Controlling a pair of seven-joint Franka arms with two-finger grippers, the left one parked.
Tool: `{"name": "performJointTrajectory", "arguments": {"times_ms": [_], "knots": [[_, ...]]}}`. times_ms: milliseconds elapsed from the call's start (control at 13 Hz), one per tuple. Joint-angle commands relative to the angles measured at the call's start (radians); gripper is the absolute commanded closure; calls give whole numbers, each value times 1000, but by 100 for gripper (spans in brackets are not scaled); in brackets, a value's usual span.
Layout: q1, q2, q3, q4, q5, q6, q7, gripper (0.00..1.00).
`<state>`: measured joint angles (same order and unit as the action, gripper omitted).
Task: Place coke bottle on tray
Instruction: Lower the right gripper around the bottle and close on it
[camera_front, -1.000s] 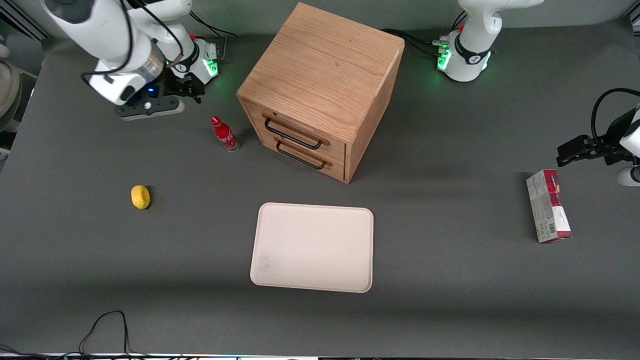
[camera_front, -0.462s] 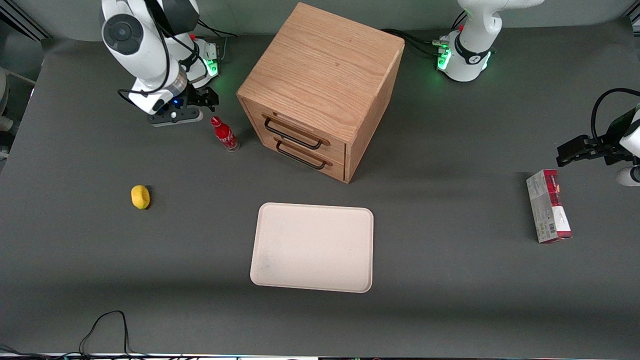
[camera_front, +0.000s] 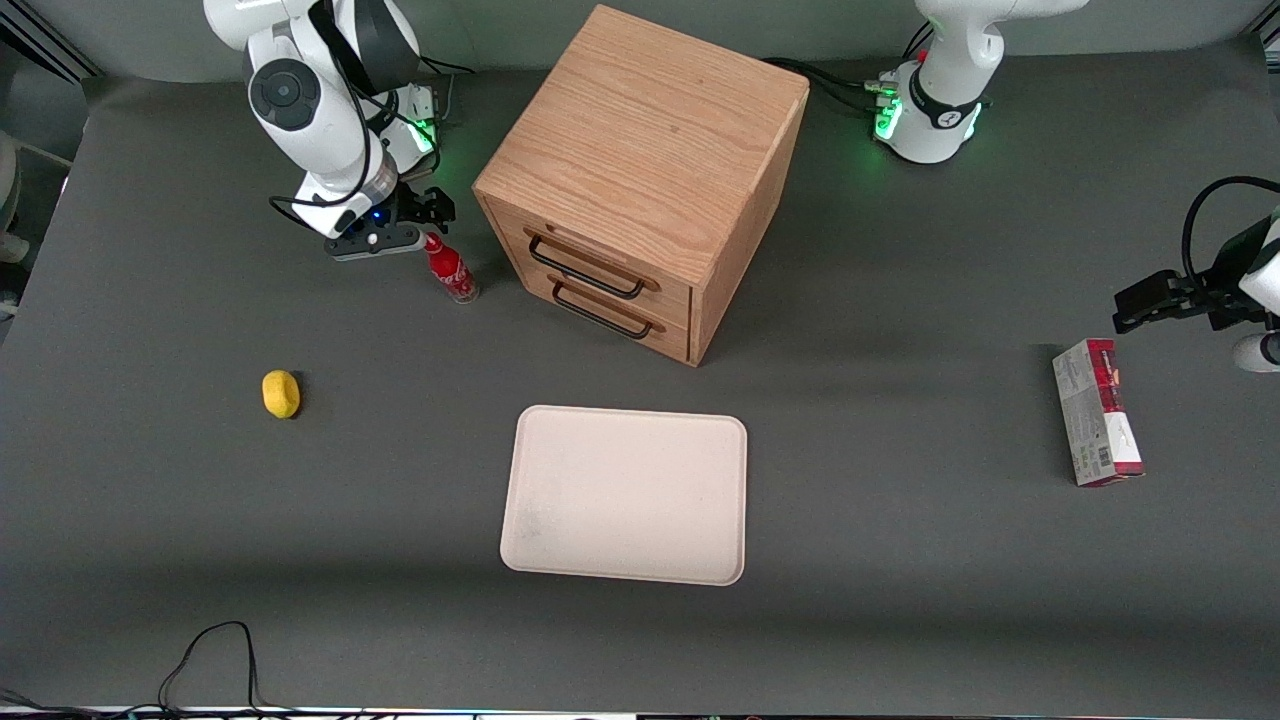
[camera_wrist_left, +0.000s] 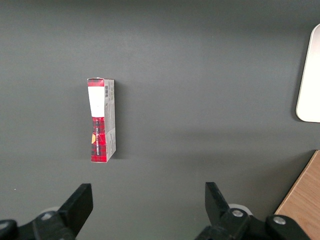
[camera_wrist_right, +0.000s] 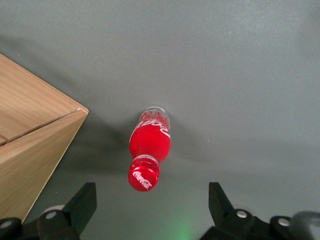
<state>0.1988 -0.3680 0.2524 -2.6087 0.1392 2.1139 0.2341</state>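
Observation:
The coke bottle (camera_front: 449, 271), small and red with a red cap and clear base, stands upright on the grey table beside the wooden cabinet (camera_front: 640, 180), toward the working arm's end. In the right wrist view I look down on its cap and body (camera_wrist_right: 148, 150). My gripper (camera_front: 420, 222) hangs open and empty just above the bottle's cap, slightly farther from the front camera; in the right wrist view its fingers (camera_wrist_right: 152, 207) stand wide apart with the cap near the gap. The cream-pink tray (camera_front: 626, 494) lies flat, nearer the front camera than the cabinet.
The cabinet has two drawers with dark handles (camera_front: 585, 270), and its corner shows in the right wrist view (camera_wrist_right: 35, 145) close to the bottle. A yellow lemon-like object (camera_front: 281, 393) lies nearer the front camera. A red-and-grey carton (camera_front: 1096, 412) lies toward the parked arm's end.
My gripper has moved across the table toward the cabinet and come down to just above the bottle's cap. The bottle and tray have not moved.

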Motion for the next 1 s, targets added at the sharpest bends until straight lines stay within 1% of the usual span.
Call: {"name": "performJointTrajectory", "arguments": {"times_ms": [0, 154, 615, 769, 846, 923], "knots": [[27, -19, -13, -54, 22, 87, 24, 1], [28, 9, -13, -88, 23, 170, 27, 1], [31, 27, -8, -96, 23, 198, 36, 1], [47, 35, -8, -97, 23, 205, 45, 4], [48, 35, -8, -97, 23, 205, 54, 8], [48, 35, -8, -97, 23, 207, 57, 19]]}}
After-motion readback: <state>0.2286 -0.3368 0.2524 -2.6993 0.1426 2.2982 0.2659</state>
